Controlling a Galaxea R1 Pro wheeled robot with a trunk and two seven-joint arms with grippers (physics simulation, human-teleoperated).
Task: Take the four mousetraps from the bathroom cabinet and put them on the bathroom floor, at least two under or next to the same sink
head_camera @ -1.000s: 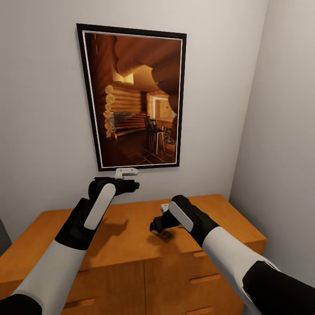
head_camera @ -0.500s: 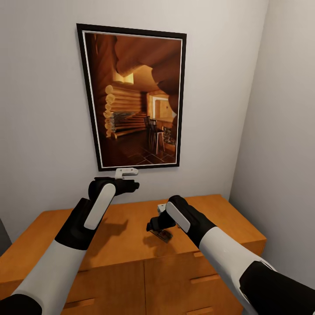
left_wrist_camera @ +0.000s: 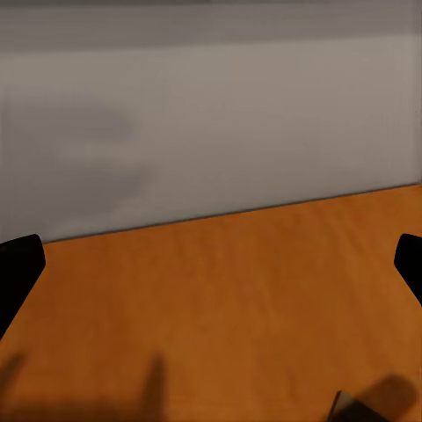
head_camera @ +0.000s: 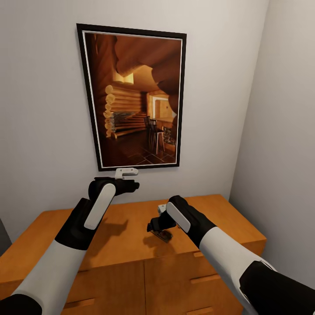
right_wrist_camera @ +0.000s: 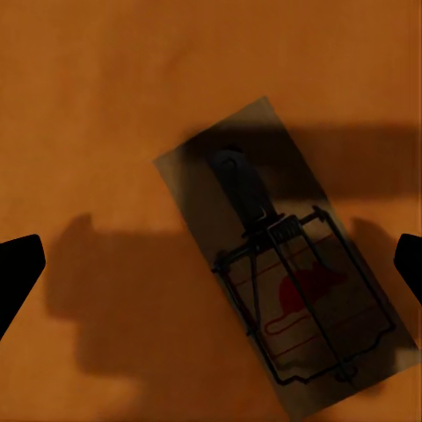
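Note:
One mousetrap lies flat on the top of the orange-brown cabinet, near its front edge. In the right wrist view the mousetrap shows a dark wood base, a wire bar and a red mouse print. My right gripper hovers just above it, open, with its left black fingertip well off to the side of the trap and the right one close by the trap's right edge. My left gripper is held higher, near the wall behind the cabinet, and its fingertips stand wide apart over bare cabinet top with nothing between them.
A large framed picture of a log cabin interior hangs on the wall above the cabinet. A side wall closes in at the right. Drawer fronts with slot handles face me below the cabinet top.
My right gripper has shifted slightly to the left and settled over the mousetrap. The left arm has not moved.

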